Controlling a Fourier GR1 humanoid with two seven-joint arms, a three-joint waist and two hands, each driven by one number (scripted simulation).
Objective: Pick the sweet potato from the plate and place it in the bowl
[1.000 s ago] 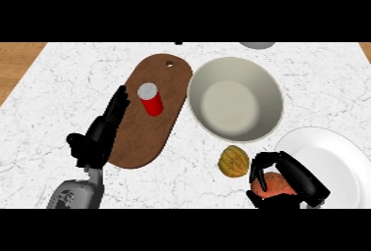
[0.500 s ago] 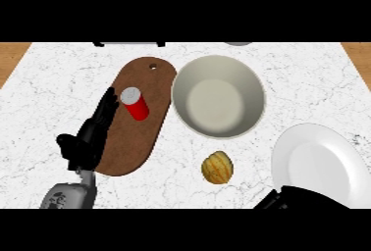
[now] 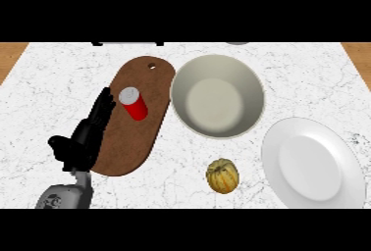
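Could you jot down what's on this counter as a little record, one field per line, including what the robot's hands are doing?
counter: white marble
bowl: empty
plate: white, empty, right of the bowl
yellow ribbed vegetable: on the counter, left of the plate
cutting board: brown, left of the bowl
red can: lying on the cutting board
left robot hand: open, at the board's left edge
right robot hand: not in view

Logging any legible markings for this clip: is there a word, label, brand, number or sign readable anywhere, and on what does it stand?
None can be read.
Red can on the cutting board: plain side and pale top, no label.
Bowl, plate, melon-like fruit: unmarked.
Marble counter: only veining.
Left hand: black, no lettering visible.
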